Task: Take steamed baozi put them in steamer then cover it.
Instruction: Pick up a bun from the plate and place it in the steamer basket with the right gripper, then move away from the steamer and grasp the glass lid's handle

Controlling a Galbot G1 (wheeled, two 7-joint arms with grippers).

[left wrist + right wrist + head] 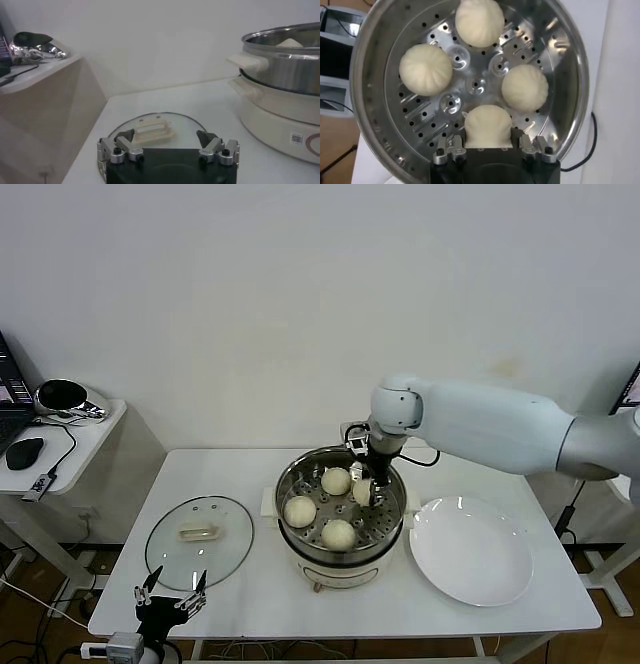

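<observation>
The right gripper (489,146) sat inside the steamer (290,474), fingers pinching the fourth baozi (488,126) beside three others. The left gripper (170,592) hung above the tabletop (250,604) edge, fingers spread, near the glass cover (199,542).

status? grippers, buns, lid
Right gripper shut on fourth cream-white bun, inside steel steamer basket. Left gripper open, idle near glass lid on table. Nothing in the way.

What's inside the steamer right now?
Four baozi sit on the perforated floor of the steamer. The right gripper reaches inside, shut on the fourth baozi. The floor around the buns is in view. The cover lies on the table, off the steamer.
</observation>
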